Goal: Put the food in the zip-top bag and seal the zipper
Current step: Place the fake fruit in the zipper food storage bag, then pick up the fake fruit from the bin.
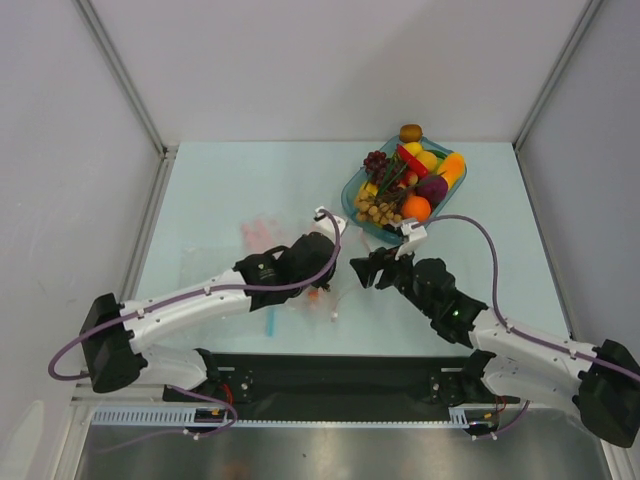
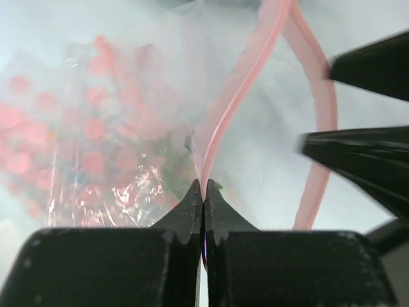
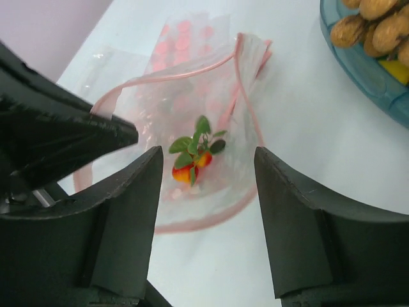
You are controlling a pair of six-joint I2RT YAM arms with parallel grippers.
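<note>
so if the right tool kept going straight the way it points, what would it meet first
Likely the open mouth of the zip-top bag, then the small leafy red-orange fruit inside it; depth is hard to judge.

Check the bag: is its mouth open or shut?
Open: the zipper gapes in a wide loop, the left gripper pinching one lip, a leafy fruit visible inside the bag.

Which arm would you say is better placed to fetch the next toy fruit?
Right. The right gripper, open and empty, hovers near the translucent teal tray, while the left gripper is shut on the thin pink zipper strip of the clear bag, holding its mouth open.
</note>
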